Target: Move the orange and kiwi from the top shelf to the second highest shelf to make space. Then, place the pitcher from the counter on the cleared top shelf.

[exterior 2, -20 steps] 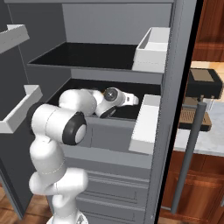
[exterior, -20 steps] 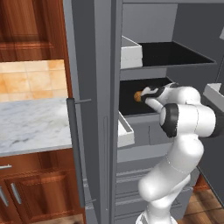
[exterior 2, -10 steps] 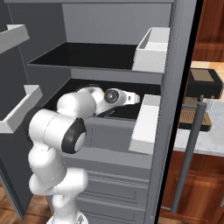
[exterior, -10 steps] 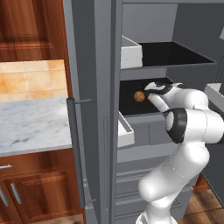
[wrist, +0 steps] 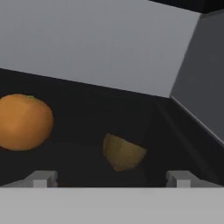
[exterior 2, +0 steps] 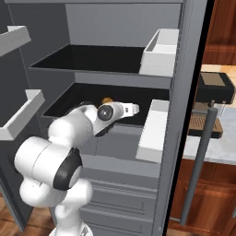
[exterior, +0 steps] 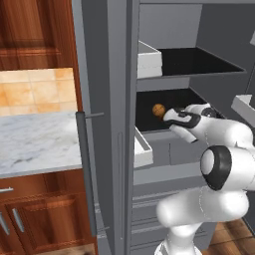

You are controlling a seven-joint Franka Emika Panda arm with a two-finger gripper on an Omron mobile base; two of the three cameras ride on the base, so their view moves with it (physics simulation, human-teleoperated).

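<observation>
The orange (wrist: 25, 121) rests on the black second highest shelf (exterior: 147, 121), at its left in the hand view, with the brownish-green kiwi (wrist: 123, 152) lying a little to its right. My gripper (wrist: 111, 178) is open, holding nothing, just short of both fruits. From the left base camera the hand (exterior: 172, 116) points at the orange (exterior: 158, 109) from the right, a small gap between them. The orange (exterior 2: 107, 100) peeks over the hand in the right base view. The top shelf (exterior: 199, 62) above is bare and black. The pitcher is out of view.
White door bins (exterior: 148, 60) (exterior: 143, 149) flank the shelves on the left door, and others (exterior 2: 159, 48) (exterior 2: 154, 129) show on the right. The marbled counter (exterior: 35, 139) lies left of the fridge door. A dark appliance (exterior 2: 214, 87) stands on the counter.
The jaws have opened wide and the hand has drawn back a little from the orange, which stays on the second highest shelf. The elbow has swung lower and outward.
</observation>
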